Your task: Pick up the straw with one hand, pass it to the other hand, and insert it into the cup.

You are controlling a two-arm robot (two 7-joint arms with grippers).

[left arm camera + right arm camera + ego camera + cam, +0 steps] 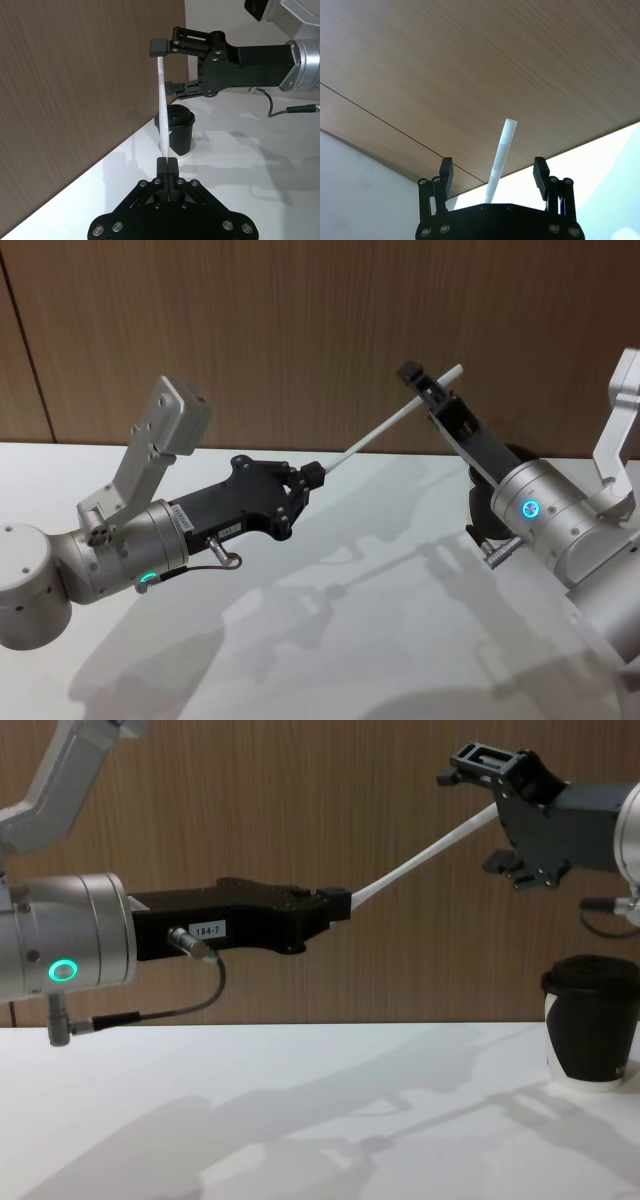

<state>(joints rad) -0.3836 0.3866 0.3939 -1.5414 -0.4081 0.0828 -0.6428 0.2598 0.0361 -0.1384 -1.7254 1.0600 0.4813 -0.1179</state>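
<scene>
The silver wrist of the left arm fills the left edge of the chest view, its green ring light lit. From it the left gripper reaches toward mid-frame, with a white label on its black body. Its fingers are pressed together on the lower end of the straw. The left wrist view shows the same pinch at lower centre, with the left gripper clamped on the straw's end.

The straw is held in the air above the white table. In the chest view it slants from mid-frame up toward the upper right. In the head view the straw runs from the left gripper at centre up to the right gripper in the upper right.

The right gripper sits at the upper right of the chest view with its fingers spread, and the straw's upper end passes between them. In the right wrist view the straw rises at lower centre between the two fingers of the right gripper, with a gap on each side. In the left wrist view the right gripper enters from the upper right, and whether its upper pad touches the straw's tip cannot be told.

The cup, black and lidded, stands upright on the table at the lower right of the chest view, below the right gripper. In the left wrist view the cup stands at centre, just behind the straw. A wooden wall rises behind the table.
</scene>
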